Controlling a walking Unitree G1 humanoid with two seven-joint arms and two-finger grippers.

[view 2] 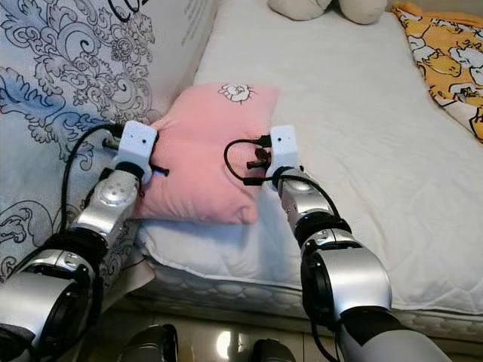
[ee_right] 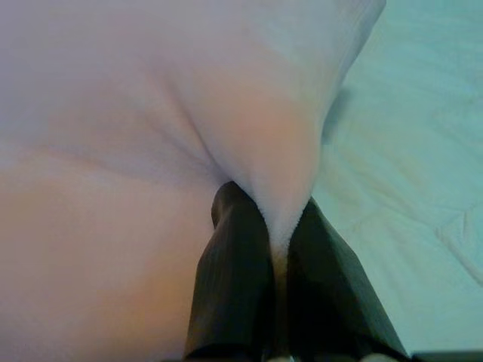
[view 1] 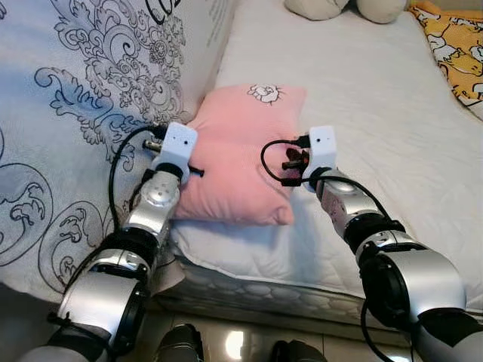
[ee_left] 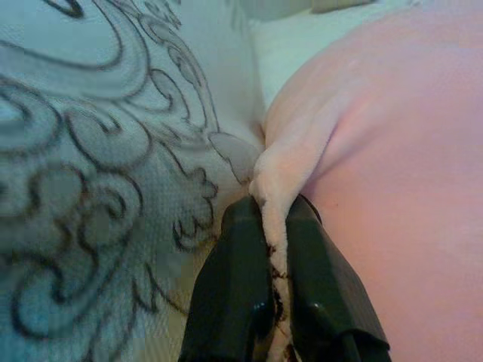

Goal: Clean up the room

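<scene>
A pink pillow [view 1: 238, 154] with a small white print near its far edge lies on the white mattress [view 1: 362, 113], close to the bed's near edge. My left gripper [ee_left: 275, 226] is shut on the pillow's left seam, the fabric pinched between its black fingers [ee_left: 234, 294]. At the pillow's right edge my right gripper [ee_right: 273, 230] is shut on a fold of the pink cloth. Both wrists [view 1: 177, 147] [view 1: 321, 151] press against the pillow's sides, which hides the fingertips in the eye views.
A pale quilt with dark swirl patterns [view 1: 83, 98] hangs over the bed's left side. A yellow printed blanket [view 1: 456, 53] lies at the far right. Cream plush shapes [view 1: 347, 7] rest at the head of the bed. The tiled floor [view 1: 234, 343] shows below.
</scene>
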